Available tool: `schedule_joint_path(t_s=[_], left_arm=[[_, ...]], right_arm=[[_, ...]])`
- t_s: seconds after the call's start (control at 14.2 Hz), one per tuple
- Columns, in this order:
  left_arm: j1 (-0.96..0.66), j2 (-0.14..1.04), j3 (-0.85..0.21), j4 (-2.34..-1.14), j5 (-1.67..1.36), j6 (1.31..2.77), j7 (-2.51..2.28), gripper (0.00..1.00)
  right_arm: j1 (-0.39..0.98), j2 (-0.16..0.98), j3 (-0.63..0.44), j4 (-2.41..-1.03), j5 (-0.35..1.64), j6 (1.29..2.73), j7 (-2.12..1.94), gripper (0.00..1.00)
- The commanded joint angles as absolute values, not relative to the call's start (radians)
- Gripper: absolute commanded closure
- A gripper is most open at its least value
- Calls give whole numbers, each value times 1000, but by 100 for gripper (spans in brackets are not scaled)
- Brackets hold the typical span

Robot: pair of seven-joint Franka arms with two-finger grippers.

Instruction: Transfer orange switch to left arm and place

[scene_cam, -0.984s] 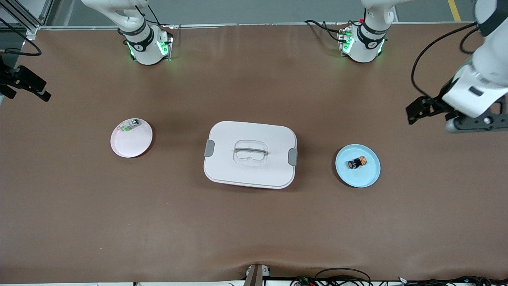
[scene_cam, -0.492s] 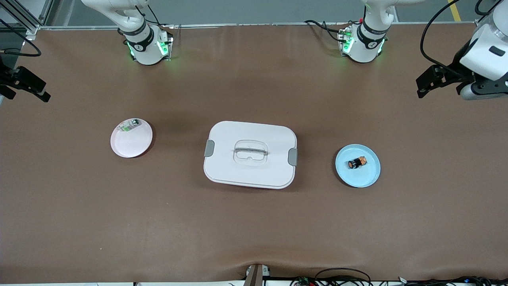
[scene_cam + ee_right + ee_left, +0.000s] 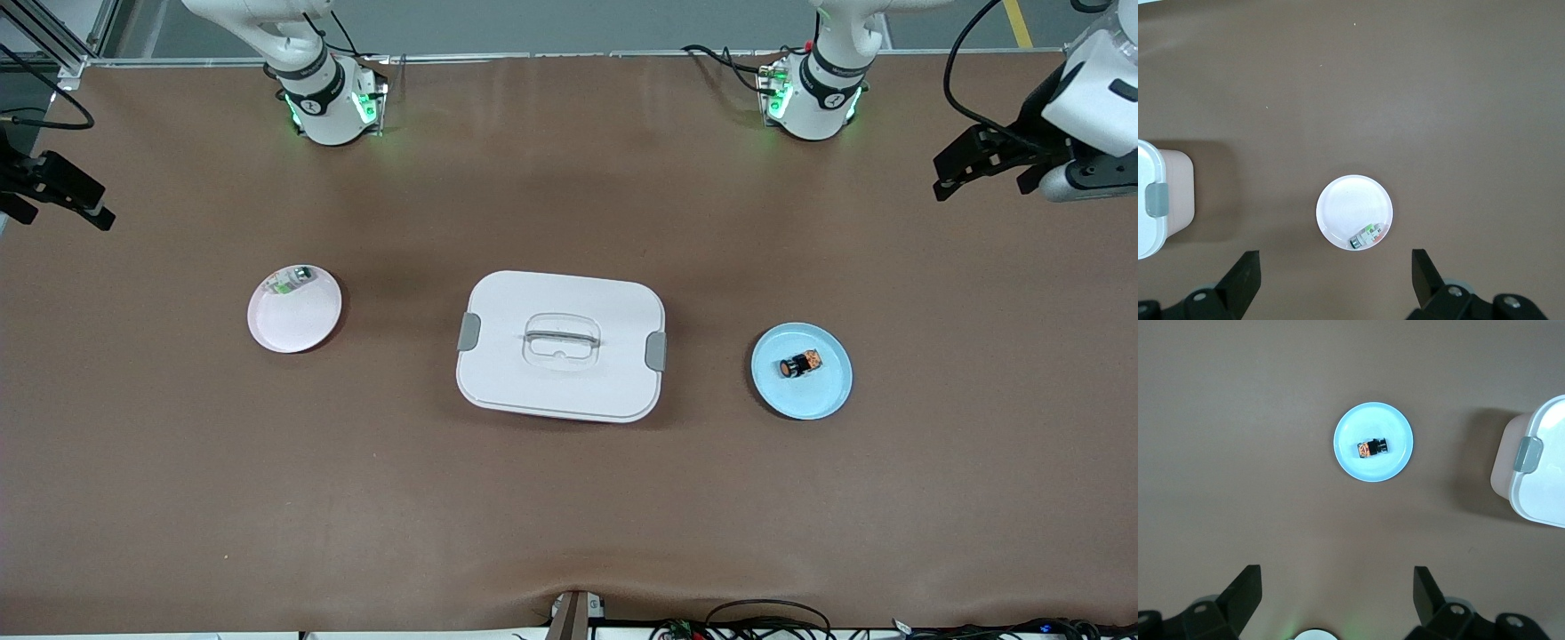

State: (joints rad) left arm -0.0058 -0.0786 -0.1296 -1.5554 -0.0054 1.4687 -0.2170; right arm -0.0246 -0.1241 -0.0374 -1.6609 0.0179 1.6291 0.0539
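Observation:
The orange switch (image 3: 800,364) lies on its side on a small blue plate (image 3: 822,397) toward the left arm's end of the table; it also shows in the left wrist view (image 3: 1371,447). The white box (image 3: 507,311) stands mid-table between the two plates. My left gripper (image 3: 987,173) is open and empty, high over the table's edge at the left arm's end, well apart from the switch (image 3: 1338,600). My right gripper (image 3: 58,191) is open and empty, high over the right arm's end (image 3: 1336,280).
A pink plate (image 3: 293,327) holding a small green-and-white component (image 3: 289,282) sits toward the right arm's end; both show in the right wrist view, plate (image 3: 1345,203) and component (image 3: 1368,237). The box's grey-latched corner shows in the left wrist view (image 3: 1541,487) and the right wrist view (image 3: 1148,213).
My left gripper has moved away from the blue plate toward the robots' bases, still open. My right gripper has barely shifted. The switch and the box have not moved.

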Motion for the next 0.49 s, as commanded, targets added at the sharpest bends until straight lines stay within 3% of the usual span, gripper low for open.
schedule_joint_path(t_s=[0.0,0.42], left_arm=[[-17,-94,-110,-1556,-18,1471,-215,0],[-17,-92,-120,-1546,1,1456,-224,0]], right_arm=[[-49,-104,-26,-1634,17,1620,51,0],[-49,-103,-26,-1631,18,1620,55,0]])
